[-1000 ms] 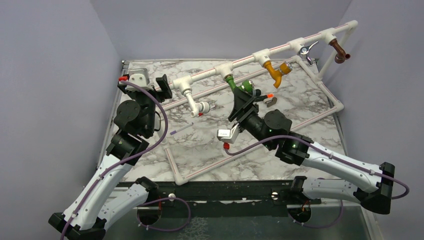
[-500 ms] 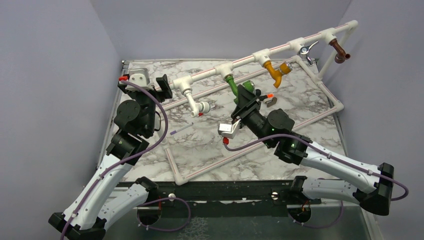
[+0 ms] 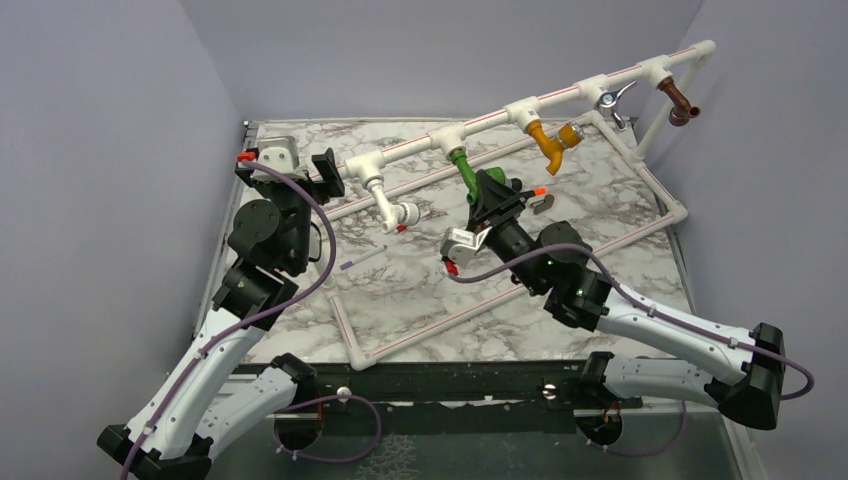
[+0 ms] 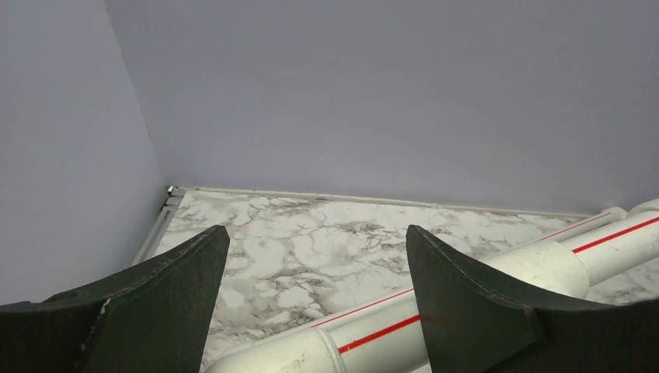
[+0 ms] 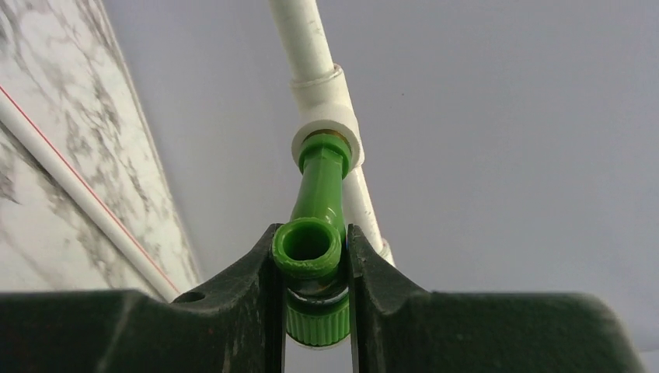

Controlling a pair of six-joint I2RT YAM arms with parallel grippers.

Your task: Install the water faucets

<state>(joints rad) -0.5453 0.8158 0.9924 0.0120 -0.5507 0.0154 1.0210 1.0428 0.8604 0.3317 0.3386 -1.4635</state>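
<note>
The bright green plastic faucet [image 3: 463, 170] is a smooth, glossy bent tap with a round open spout. It hangs from a white tee fitting roughly midway along the raised top rail of the long white pipe frame with red stripes [image 3: 560, 98]. In the right wrist view its straight stem rises into the fitting's collar, and a ribbed green ring sits lower down between the matte black fingers [image 5: 249, 295].

The right tool [image 5: 311, 245] is clenched on this green plastic faucet, one finger pressed against each side of the spout. The right arm reaches from its base across the grey-veined white marble bench [image 3: 400, 290], its elbow low and its wrist tipped up toward the rail.

On the same rail hang a white plastic faucet [image 3: 388, 205] to the left, and a mustard-yellow faucet [image 3: 548, 140], a shiny chrome faucet [image 3: 612, 100] and a brown faucet [image 3: 680, 103] to the right.

The left tool [image 4: 317, 241] is released, its two broad, dull black fingers spread wide with nothing clamped. It sits at the left end of the rail. In the left wrist view the striped pipe runs slantwise under the gap and behind one finger; I cannot tell whether they touch. The left arm is folded upright, its wrist bent toward the rail.
</note>
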